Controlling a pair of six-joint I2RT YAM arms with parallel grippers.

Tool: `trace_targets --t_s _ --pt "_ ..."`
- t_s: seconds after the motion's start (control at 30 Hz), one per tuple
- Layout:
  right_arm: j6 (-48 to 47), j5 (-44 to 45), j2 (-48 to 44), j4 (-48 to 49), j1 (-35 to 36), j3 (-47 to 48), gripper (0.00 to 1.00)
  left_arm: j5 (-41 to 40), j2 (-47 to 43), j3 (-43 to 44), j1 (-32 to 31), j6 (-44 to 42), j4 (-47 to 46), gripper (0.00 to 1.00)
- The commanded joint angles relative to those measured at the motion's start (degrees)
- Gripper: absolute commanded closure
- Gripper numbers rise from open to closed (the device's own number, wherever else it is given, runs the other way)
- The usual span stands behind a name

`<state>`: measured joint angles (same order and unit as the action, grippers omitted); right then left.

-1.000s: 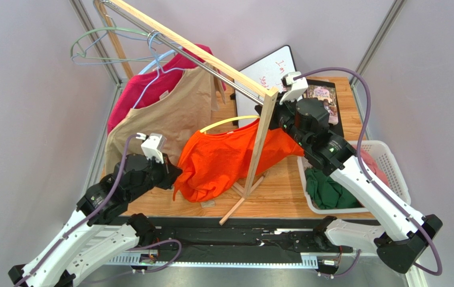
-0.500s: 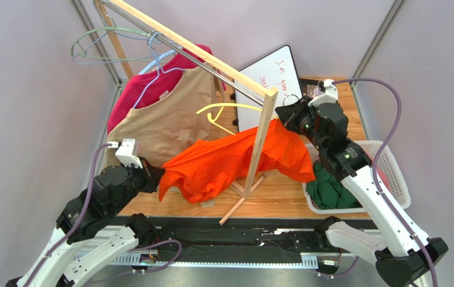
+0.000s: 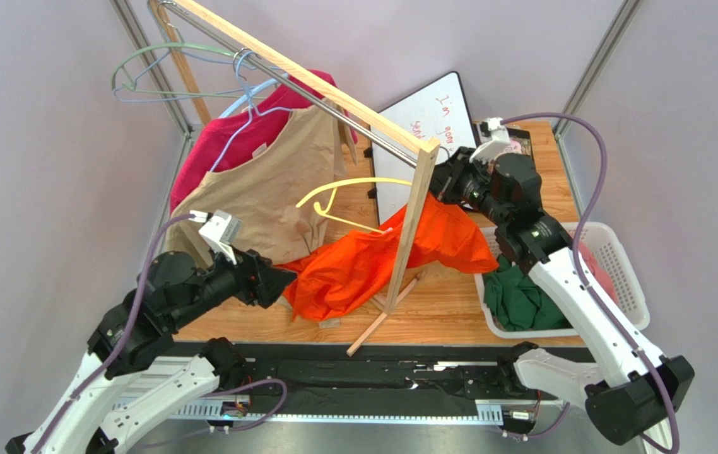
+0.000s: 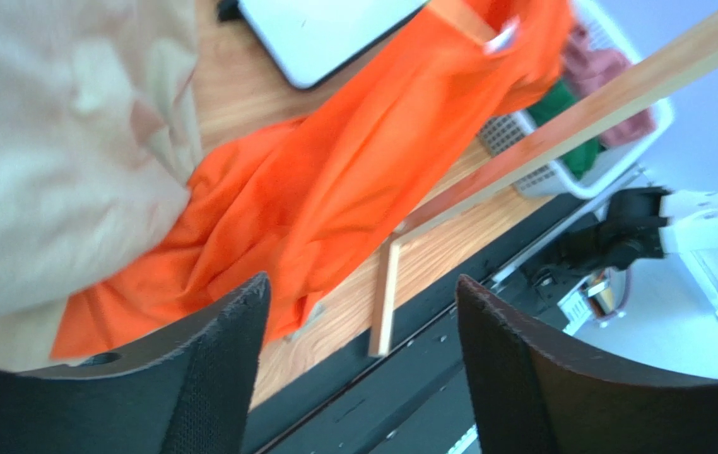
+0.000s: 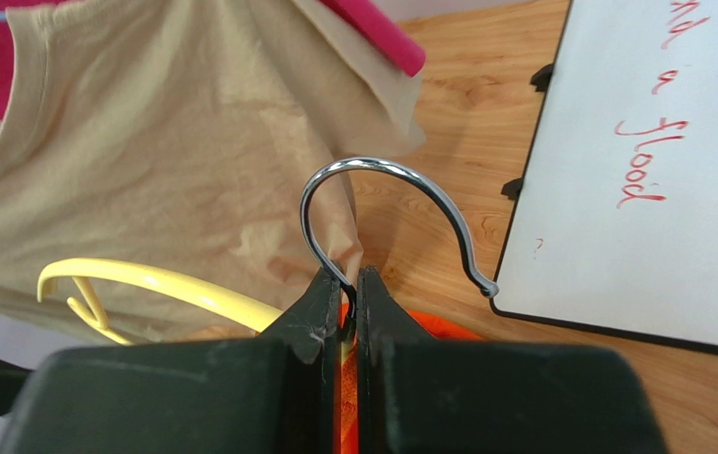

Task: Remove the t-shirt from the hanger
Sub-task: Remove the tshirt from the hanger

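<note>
Since the earlier top frame, the left fingers (image 3: 271, 282) have sprung apart and dropped the orange t-shirt (image 3: 372, 265). It no longer stretches out to the left but has slumped into a heap on the worktop (image 3: 439, 307) by the wooden rack post (image 3: 410, 236). From above, the yellow hanger (image 3: 353, 194) shows its near arm bare. The shirt's upper end rises toward the right fingers (image 3: 443, 182), so we judge it may be caught on the far arm, though we cannot tell for sure.

At the left wrist, the two black fingers (image 4: 211, 369) stand wide with nothing between them. The orange cloth lies just beyond them in long folds, touching the beige shirt (image 4: 50, 142). The laundry basket (image 4: 619, 142) sits past the post.

At the right wrist, the fingers (image 5: 320, 303) are pinched tight on the base of the hanger's metal hook (image 5: 382, 180). The yellow arm curves off to one side and a patch of orange shows below.

We expect the shirt to be light, limp and a little stretchy, sliding easily along the smooth, stiff hanger. It will sag wherever it is not held. A bunched fold near the shoulder or collar looks like the best hold, pulled away from the hook.
</note>
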<state>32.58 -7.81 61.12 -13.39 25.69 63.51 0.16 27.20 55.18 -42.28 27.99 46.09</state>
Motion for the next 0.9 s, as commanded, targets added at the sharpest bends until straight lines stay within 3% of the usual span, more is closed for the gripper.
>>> trace_targets --t_s 0.0,0.23,0.37,0.7,0.87 --pt "-7.6 -10.6 2.0 6.4 0.9 4.5 1.00 2.5 1.9 9.0 0.2 -3.3 -7.0 0.20" --pt "-15.7 -17.1 4.4 5.9 7.3 7.1 1.00 1.3 14.6 21.7 0.2 -6.2 -5.6 0.16" --pt "-15.4 -21.1 4.2 9.4 8.3 5.8 1.00 2.5 23.3 26.4 0.2 -8.6 -2.6 0.16" --pt "-13.7 -27.2 3.6 12.2 8.4 5.1 1.00 7.3 28.5 23.3 0.2 -10.8 -4.6 0.15" --pt "-12.5 -26.8 3.7 12.9 8.6 5.0 1.00 14.8 29.0 21.2 0.1 -11.3 -4.8 0.27"
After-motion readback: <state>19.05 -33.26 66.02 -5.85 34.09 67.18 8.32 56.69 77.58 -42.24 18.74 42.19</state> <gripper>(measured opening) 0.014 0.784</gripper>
